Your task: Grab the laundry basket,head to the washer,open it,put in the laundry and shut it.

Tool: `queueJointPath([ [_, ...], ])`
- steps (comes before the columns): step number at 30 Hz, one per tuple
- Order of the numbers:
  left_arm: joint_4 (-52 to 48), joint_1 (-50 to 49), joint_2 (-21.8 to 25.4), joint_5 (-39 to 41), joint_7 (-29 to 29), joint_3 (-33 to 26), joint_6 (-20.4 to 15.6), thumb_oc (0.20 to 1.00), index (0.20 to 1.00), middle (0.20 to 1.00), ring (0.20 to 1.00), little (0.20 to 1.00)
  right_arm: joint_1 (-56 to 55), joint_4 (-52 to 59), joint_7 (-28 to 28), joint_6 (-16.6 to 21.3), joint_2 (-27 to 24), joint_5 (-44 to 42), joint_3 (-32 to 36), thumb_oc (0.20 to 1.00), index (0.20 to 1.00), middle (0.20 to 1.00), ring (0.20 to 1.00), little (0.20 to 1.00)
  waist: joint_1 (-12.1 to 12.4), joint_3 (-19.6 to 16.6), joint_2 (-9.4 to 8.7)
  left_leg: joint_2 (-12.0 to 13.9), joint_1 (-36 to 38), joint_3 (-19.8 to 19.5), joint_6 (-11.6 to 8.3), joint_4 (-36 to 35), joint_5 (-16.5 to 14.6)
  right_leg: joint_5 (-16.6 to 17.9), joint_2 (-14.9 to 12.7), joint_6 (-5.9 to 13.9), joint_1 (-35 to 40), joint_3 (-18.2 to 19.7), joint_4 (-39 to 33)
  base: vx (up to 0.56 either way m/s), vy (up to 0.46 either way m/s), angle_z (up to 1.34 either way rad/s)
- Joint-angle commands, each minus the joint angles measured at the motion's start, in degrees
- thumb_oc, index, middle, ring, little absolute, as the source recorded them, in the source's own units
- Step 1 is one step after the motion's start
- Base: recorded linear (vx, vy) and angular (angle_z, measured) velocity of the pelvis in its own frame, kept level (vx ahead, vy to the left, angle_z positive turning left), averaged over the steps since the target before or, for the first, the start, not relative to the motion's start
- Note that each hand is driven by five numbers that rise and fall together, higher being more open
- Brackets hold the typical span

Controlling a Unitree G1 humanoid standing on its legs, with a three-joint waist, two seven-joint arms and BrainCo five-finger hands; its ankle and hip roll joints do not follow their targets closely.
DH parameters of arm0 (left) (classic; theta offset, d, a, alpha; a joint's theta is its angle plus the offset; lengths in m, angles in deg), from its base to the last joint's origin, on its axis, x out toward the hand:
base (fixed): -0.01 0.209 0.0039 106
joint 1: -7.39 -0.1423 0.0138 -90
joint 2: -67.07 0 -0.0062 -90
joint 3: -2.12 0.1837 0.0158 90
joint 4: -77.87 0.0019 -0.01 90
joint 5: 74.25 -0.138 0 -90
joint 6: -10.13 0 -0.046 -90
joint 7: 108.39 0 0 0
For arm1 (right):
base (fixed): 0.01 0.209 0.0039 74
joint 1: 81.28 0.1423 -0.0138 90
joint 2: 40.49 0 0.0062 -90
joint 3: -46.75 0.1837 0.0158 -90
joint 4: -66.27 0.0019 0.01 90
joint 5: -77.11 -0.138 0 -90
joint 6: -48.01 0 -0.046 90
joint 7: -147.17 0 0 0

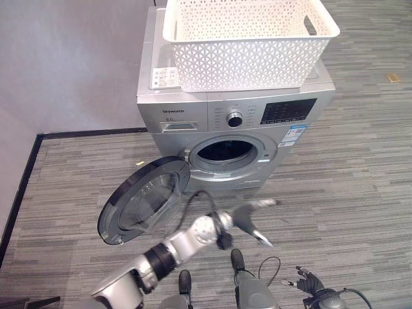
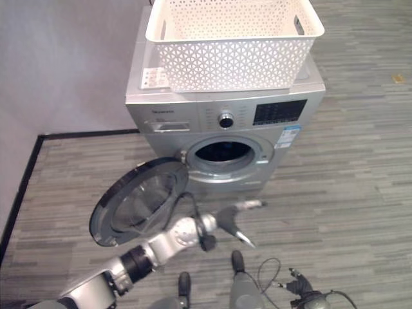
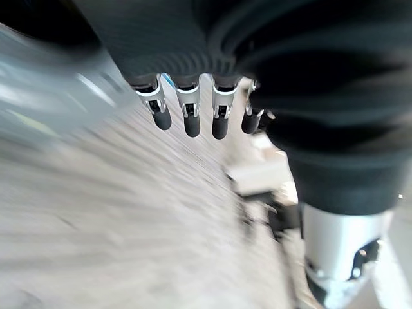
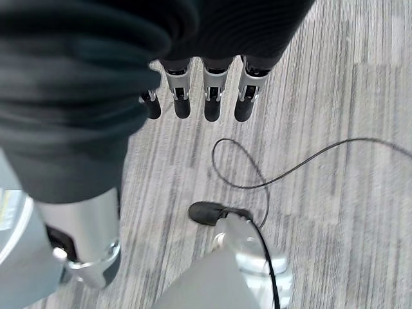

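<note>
Fingers of our left hand are straight and hold nothing, low before the washer; our right hand also hangs relaxed and empty. The laundry basket stands on top, the door wide open. We judge closing comes next. The wrist view shows bare floor.

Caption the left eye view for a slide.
Washer door open, white basket on top, left hand low in front.

The laundry basket sat on top of the washer. The washer's door hung open to the left, below and in front of the drum opening.
</note>
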Motion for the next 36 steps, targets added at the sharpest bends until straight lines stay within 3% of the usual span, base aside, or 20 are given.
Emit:
queueJointPath([
  [1, -3.0, 1.8, 5.6, -4.4, 9.0, -14.2, -4.4, 1.0, 1.0, 1.0, 1.0, 1.0, -4.0, -1.4, 1.6, 0.0, -0.2, 2.7, 1.1, 1.0, 1.0, 1.0, 1.0, 1.0, 2.7, -2.7, -2.78, -2.8, -3.1, -2.7, 0.89, 0.0, -0.3, -4.2, -1.9, 3.68, 2.0, -1.3, 1.3, -0.03, 0.053, 0.11],
  [3, 0.5, 2.5, 11.6, -7.8, 13.5, -20.5, -4.0, 1.0, 1.0, 1.0, 1.0, 1.0, -3.5, -2.2, 2.7, -0.2, 0.2, 2.7, 1.1, 1.0, 1.0, 1.0, 1.0, 1.0, 3.1, -2.5, -3.26, -3.0, -4.0, -2.7, 0.81, 0.0, 0.3, -3.7, -2.2, 4.03, 1.0, -1.5, 1.7, -0.05, 0.043, 0.25],
  [4, 0.5, 2.5, 11.6, -7.8, 13.5, -20.5, -4.0, 1.0, 1.0, 1.0, 1.0, 1.0, -3.5, -2.3, 2.7, -0.2, 0.2, 2.7, 1.1, 1.0, 1.0, 1.0, 1.0, 1.0, 3.1, -2.5, -3.27, -3.0, -4.0, -2.7, 0.82, 0.0, 0.3, -3.7, -2.2, 4.03, 1.0, -1.6, 1.8, -0.07, 0.03, 0.33],
  [6, 6.3, 3.7, 16.8, -6.6, 18.1, -26.4, -3.8, 1.0, 1.0, 1.0, 1.0, 1.0, -2.6, -2.6, 3.3, 0.0, 0.8, 2.3, 0.6, 1.0, 1.0, 1.0, 1.0, 1.0, 3.5, -1.8, -4.2, -3.3, -5.3, -2.8, 0.83, 0.0, 0.7, -3.3, -2.3, 4.38, -0.4, -1.5, 2.3, -0.11, 0.046, 0.17],
  [7, 10.5, 6.7, 21.8, -7.8, 22.5, -29.5, -3.4, 1.0, 1.0, 1.0, 1.0, 1.0, -1.8, -3.2, 3.3, 0.1, 1.6, 1.5, 0.3, 1.0, 1.0, 1.0, 1.0, 1.0, 3.9, -0.9, -5.19, -3.4, -6.6, -2.9, 0.86, 0.0, 1.2, -2.9, -2.5, 4.67, -1.8, -1.6, 3.0, -0.14, 0.076, -0.03],
  [11, 21.7, 14.0, 31.0, -7.5, 27.6, -30.3, -2.1, 1.0, 1.0, 1.0, 1.0, 1.0, 0.4, -3.7, 3.2, 0.2, 3.0, -0.6, -1.0, 1.0, 1.0, 1.0, 1.0, 1.0, 4.3, 1.0, -7.48, -3.5, -9.1, -3.0, 0.93, 0.0, 2.0, -1.9, -2.9, 5.52, -4.0, -1.6, 3.6, -0.07, 0.082, 0.08],
  [15, 31.7, 20.1, 34.2, -6.2, 29.3, -27.3, -1.5, 1.0, 1.0, 1.0, 1.0, 1.0, 1.8, -3.2, 2.5, 0.8, 3.5, -2.7, -2.5, 1.0, 1.0, 1.0, 1.0, 1.0, 4.0, 2.8, -10.14, -3.1, -11.6, -3.0, 0.71, 0.0, 2.7, -0.5, -3.2, 6.29, -5.9, -1.9, 3.2, -0.03, 0.071, 0.08],
  [16, 31.8, 20.3, 34.2, -6.1, 29.3, -27.1, -1.6, 1.0, 1.0, 1.0, 1.0, 1.0, 1.8, -3.3, 2.5, 0.8, 3.5, -2.7, -2.5, 1.0, 1.0, 1.0, 1.0, 1.0, 4.0, 2.8, -10.2, -3.1, -11.6, -3.0, 0.71, 0.0, 2.7, -0.5, -3.2, 6.29, -6.0, -1.9, 3.2, -0.02, 0.067, 0.12],
  [20, 42.1, 24.8, 32.6, -1.1, 29.0, -25.6, -1.6, 1.0, 1.0, 1.0, 1.0, 1.0, 2.9, -2.3, 1.6, 1.4, 4.6, -5.4, -3.7, 1.0, 1.0, 1.0, 1.0, 1.0, 3.3, 4.6, -13.67, -1.6, -14.6, -3.0, 0.36, 0.0, 3.6, 1.3, -2.9, 6.78, -8.8, -1.2, 2.6, 0.0, 0.075, 0.03],
  [23, 50.4, 25.1, 27.4, 2.3, 26.6, -26.3, -0.6, 1.0, 1.0, 1.0, 1.0, 1.0, 3.4, -2.0, 1.0, 1.3, 5.9, -5.9, -5.0, 1.0, 1.0, 1.0, 1.0, 1.0, 2.7, 5.4, -15.33, -0.8, -15.4, -2.5, 0.22, 0.0, 3.5, 2.1, -2.5, 6.93, -10.3, -0.2, 2.3, 0.0, 0.059, -0.14],
  [25, 52.3, 23.7, 25.2, 2.4, 25.6, -26.8, 0.1, 1.0, 1.0, 1.0, 1.0, 1.0, 3.3, -2.2, 1.0, 1.3, 6.2, -5.8, -5.3, 1.0, 1.0, 1.0, 1.0, 1.0, 2.6, 5.5, -15.39, -0.6, -15.5, -2.4, 0.22, 0.0, 3.5, 2.0, -2.4, 6.84, -10.4, 0.1, 2.4, 0.01, 0.037, -0.35],
  [26, 54.5, 21.2, 20.4, 4.1, 23.8, -28.4, 0.6, 1.0, 1.0, 1.0, 1.0, 1.0, 3.2, -2.5, 1.0, 1.1, 6.4, -5.7, -5.6, 1.0, 1.0, 1.0, 1.0, 1.0, 2.4, 5.6, -15.31, -0.6, -15.1, -2.0, 0.32, 0.0, 3.3, 1.8, -2.3, 6.53, -10.5, 0.6, 2.6, 0.04, 0.059, -0.2],
  [29, 56.3, 17.4, 12.1, 9.2, 21.4, -31.1, 1.4, 1.0, 1.0, 1.0, 1.0, 1.0, 3.0, -3.6, 0.6, 0.6, 6.1, -4.7, -5.4, 1.0, 1.0, 1.0, 1.0, 1.0, 2.5, 5.5, -14.65, -0.9, -14.2, -1.6, 0.57, 0.0, 2.9, 1.1, -2.4, 6.05, -10.0, 0.9, 2.6, 0.03, 0.018, -0.11],
  [30, 56.3, 17.3, 12.0, 9.2, 21.4, -31.2, 1.5, 1.0, 1.0, 1.0, 1.0, 1.0, 2.9, -3.6, 0.6, 0.6, 6.1, -4.7, -5.4, 1.0, 1.0, 1.0, 1.0, 1.0, 2.5, 5.5, -14.6, -0.9, -14.2, -1.6, 0.57, 0.0, 2.8, 1.1, -2.3, 6.05, -10.0, 0.9, 2.6, 0.01, -0.038, -0.31],
  [32, 52.4, 9.9, -2.5, 14.0, 19.9, -29.7, 1.0, 1.0, 1.0, 1.0, 1.0, 1.0, 4.7, -5.6, -0.8, -0.4, 5.6, -4.8, -3.1, 1.0, 1.0, 1.0, 1.0, 1.0, 3.1, 5.2, -12.03, -1.8, -12.6, -1.4, 0.78, 0.0, 2.4, 0.0, -2.6, 5.27, -8.6, 0.3, 2.4, 0.04, -0.089, -0.12],
  [35, 42.0, 3.3, -9.9, 16.1, 17.6, -23.5, -0.4, 1.0, 1.0, 1.0, 1.0, 1.0, 5.6, -7.8, -1.8, -1.3, 4.1, -4.7, -0.6, 1.0, 1.0, 1.0, 1.0, 1.0, 3.6, 4.8, -9.18, -2.6, -11.8, -1.7, 0.94, 0.0, 2.3, -0.6, -2.7, 4.63, -7.3, -0.5, 1.9, 0.03, -0.082, 0.04],
  [36, 34.8, -1.9, -13.2, 16.4, 14.8, -18.0, -0.1, 1.0, 1.0, 1.0, 1.0, 1.0, 6.0, -9.1, -2.2, -1.6, 3.6, -4.9, 0.9, 1.0, 1.0, 1.0, 1.0, 1.0, 4.1, 4.4, -7.24, -2.9, -11.1, -2.2, 0.89, 0.0, 2.3, -1.4, -2.6, 4.1, -6.2, -1.3, 1.7, 0.02, -0.101, 0.06],
])
